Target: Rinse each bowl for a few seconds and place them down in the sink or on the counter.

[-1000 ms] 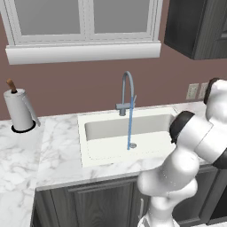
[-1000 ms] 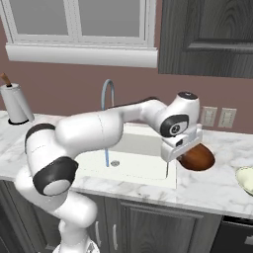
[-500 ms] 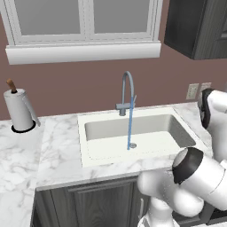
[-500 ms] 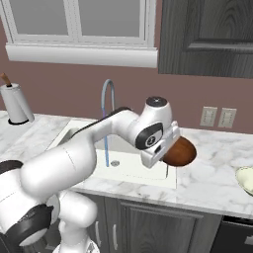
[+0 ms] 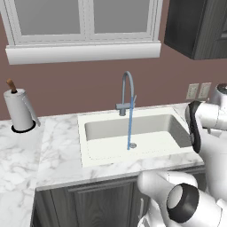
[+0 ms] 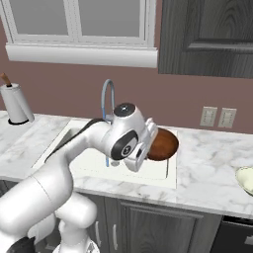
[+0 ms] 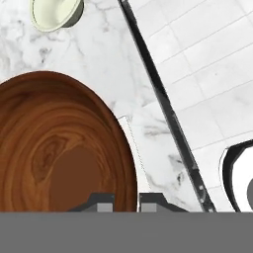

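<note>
Marble, white with grey veins, tops the bench (image 5: 57,146), which runs over dark grey cabinet doors (image 6: 148,225). Set into it is the off-white sink (image 5: 135,137), and a thin stream of water falls from the grey gooseneck faucet (image 5: 127,91) toward the round drain (image 5: 132,145). A paper towel roll (image 5: 20,113) stands at the far left of the bench, under a white window sill (image 5: 84,52) on a reddish-brown wall with two outlets (image 6: 218,117). The gripper (image 7: 126,200) is closed on the rim of a glossy reddish-brown bowl (image 6: 162,144), held above the sink's right edge. A pale second bowl (image 7: 55,14) sits on the bench, well apart to the right.
</note>
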Controlling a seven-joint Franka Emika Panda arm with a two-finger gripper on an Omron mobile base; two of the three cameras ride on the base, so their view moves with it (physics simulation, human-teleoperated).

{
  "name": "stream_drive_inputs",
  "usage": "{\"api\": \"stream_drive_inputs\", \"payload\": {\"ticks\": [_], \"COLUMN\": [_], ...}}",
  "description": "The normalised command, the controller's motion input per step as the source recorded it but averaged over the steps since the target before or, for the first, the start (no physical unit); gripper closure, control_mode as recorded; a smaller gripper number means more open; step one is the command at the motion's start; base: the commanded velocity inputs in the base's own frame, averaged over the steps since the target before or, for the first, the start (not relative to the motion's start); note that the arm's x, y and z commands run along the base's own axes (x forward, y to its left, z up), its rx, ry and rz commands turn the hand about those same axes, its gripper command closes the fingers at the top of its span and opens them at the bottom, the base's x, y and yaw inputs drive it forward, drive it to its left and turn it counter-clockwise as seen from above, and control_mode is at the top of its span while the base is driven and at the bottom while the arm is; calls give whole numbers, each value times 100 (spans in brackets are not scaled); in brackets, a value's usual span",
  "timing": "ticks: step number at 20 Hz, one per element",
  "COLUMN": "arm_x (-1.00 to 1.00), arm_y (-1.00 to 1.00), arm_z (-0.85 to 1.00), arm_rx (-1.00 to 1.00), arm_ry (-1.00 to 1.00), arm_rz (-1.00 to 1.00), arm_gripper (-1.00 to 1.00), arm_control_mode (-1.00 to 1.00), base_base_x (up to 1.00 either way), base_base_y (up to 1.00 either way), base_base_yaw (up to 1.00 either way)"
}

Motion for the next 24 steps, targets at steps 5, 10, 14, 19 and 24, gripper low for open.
{"api": "stream_drive_inputs", "payload": {"ticks": [5, 10, 14, 19, 24], "arm_x": [6, 11, 11, 7, 2], "arm_y": [31, 35, 32, 34, 12], "arm_z": [33, 26, 17, 1, -8], "arm_rx": [-8, -7, -6, -5, -1], "arm_ry": [15, 17, 13, 6, 3], "arm_rz": [18, 17, 17, 17, 14], "arm_gripper": [100, 100, 100, 100, 100], "arm_control_mode": [-100, -100, -100, -100, -100], "base_base_x": [0, 0, 0, 0, 0], "base_base_y": [0, 0, 0, 0, 0], "base_base_yaw": [0, 0, 0, 0, 0]}}
